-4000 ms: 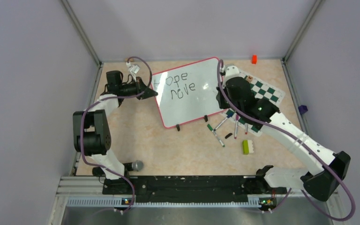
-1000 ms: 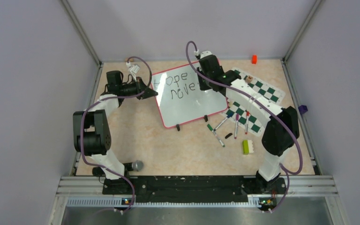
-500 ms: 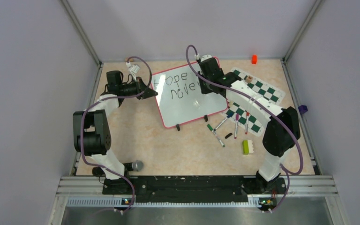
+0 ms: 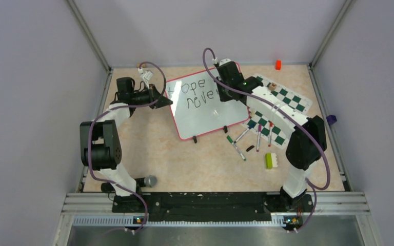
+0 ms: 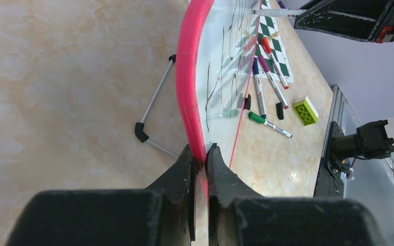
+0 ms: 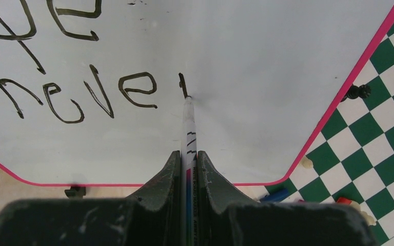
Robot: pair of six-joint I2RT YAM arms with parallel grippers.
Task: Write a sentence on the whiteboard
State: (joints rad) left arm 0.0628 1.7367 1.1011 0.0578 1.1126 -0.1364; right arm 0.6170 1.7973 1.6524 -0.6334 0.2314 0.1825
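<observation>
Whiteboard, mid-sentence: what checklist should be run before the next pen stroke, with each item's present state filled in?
1. Left gripper shut on the rim of the whiteboard: ok.
2. Right gripper shut on the marker, which sits straight between the fingers: ok.
3. Marker tip at the foot of the short stroke after "neve" in the lettering, apparently touching: ok.
4. Bare white board to the right of that stroke for more letters: ok.
5. Right arm clear of the chess mat and loose markers under it: cannot tell.
</observation>
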